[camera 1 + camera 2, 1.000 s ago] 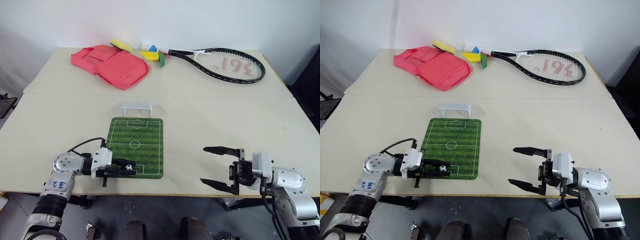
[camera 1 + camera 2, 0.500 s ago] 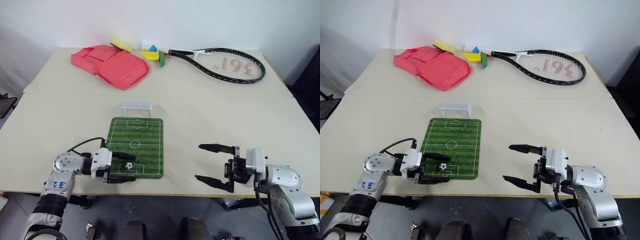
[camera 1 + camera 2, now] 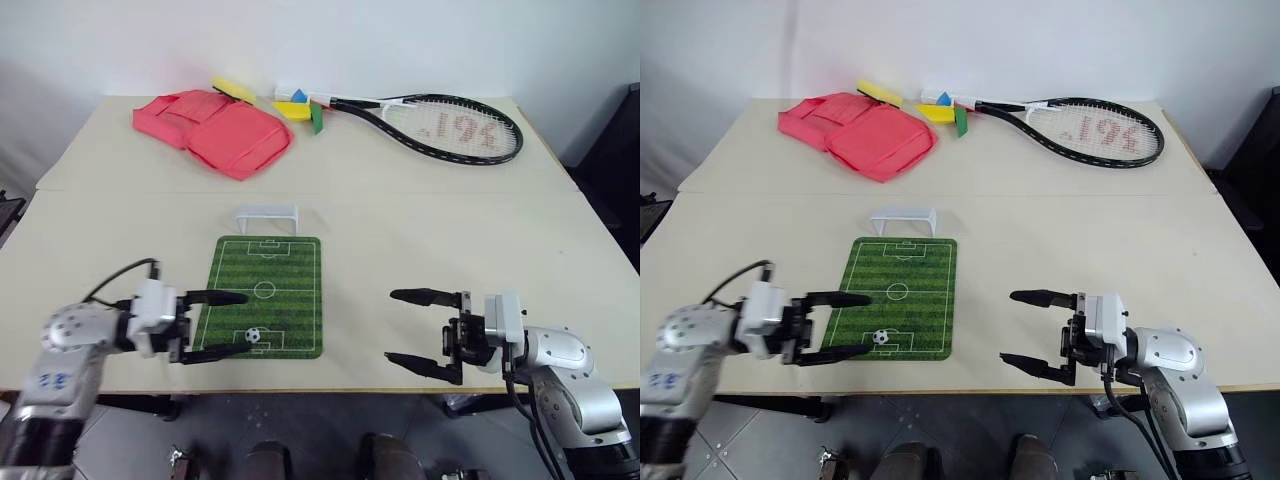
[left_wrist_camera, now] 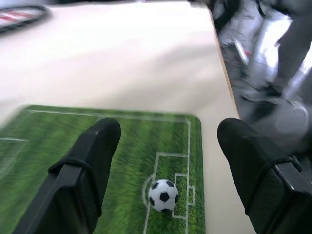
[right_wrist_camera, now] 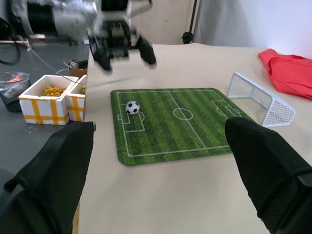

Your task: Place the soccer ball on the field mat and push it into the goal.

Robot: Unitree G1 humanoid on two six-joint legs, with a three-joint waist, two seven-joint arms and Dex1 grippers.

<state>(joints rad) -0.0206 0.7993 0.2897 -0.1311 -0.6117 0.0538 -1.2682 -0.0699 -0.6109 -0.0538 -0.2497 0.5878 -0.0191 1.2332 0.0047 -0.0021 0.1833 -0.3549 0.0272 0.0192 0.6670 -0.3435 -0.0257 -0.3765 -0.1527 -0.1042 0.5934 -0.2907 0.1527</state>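
Note:
The soccer ball (image 3: 254, 337) lies free on the green field mat (image 3: 270, 285), in the small box at the mat's near end. It also shows between my left fingers in the left wrist view, as the soccer ball (image 4: 163, 195) on the grass print. My left gripper (image 3: 245, 322) is open, lifted above the mat's near left corner, with its fingertips on either side of the ball and clear of it. The white goal (image 3: 267, 215) stands just past the mat's far end. Right of the mat, my right gripper (image 3: 391, 326) hangs open and holds nothing.
A red bag (image 3: 215, 130), yellow, blue and green pieces (image 3: 295, 105) and a tennis racket (image 3: 450, 125) lie along the far side of the table. The table's front edge runs just below both grippers. A white-and-yellow box (image 5: 48, 97) stands on the floor.
My left gripper opened and let the ball go onto the mat, then rose and drew back to the left. The right gripper stayed where it was.

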